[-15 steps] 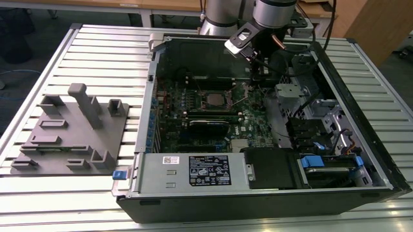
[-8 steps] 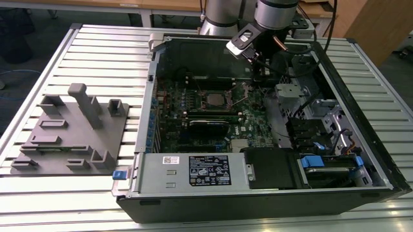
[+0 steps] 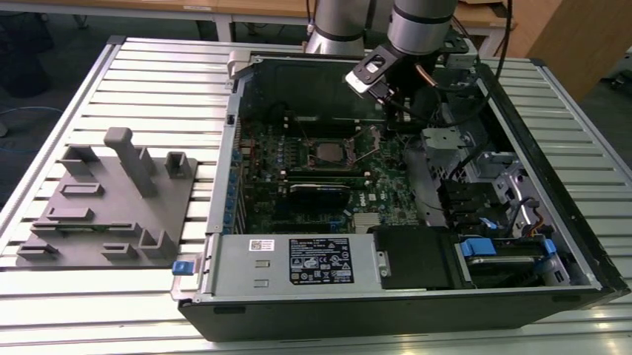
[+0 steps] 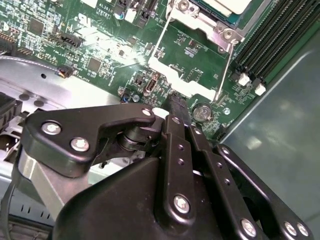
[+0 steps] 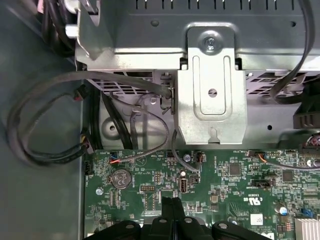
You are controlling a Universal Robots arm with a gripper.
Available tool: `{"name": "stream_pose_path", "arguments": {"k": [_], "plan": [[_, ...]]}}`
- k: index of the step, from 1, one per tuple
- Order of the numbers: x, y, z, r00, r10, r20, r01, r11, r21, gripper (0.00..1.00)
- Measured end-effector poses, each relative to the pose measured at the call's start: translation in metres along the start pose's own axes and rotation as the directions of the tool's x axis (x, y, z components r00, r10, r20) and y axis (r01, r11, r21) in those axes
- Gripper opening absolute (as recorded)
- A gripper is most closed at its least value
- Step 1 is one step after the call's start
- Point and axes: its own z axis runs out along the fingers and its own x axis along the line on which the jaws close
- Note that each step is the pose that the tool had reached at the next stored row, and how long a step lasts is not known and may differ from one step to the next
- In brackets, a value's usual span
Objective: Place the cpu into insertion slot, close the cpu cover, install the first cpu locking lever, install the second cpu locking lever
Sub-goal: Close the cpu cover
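The insertion slot sits mid-board on the green motherboard inside the open computer case. The cpu lies in it, its pale silver face showing at the picture's edge. The cpu cover, a silvery frame, stands open beside the chip. Two thin wire locking levers stick out from the socket over the board, unlatched. My gripper hangs above the board to the exterior view's right of the socket. Its black fingertips are pressed together, shut on nothing.
A silvery metal bracket and grey cable loops lie beyond the board edge. A coin battery sits near my fingertips. Black memory slots flank the socket. A grey fixture tray stands at the exterior view's left.
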Motion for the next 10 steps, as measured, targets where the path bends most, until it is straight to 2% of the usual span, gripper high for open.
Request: {"name": "stream_pose_path", "arguments": {"k": [5,10], "plan": [[0.0000,-0.0001,0.0026,1.0000,0.000,0.0004,0.000,1.0000,0.0001,0.10],[-0.0001,-0.0050,0.0031,1.0000,0.000,-0.0005,0.000,1.0000,-0.0006,0.10]]}}
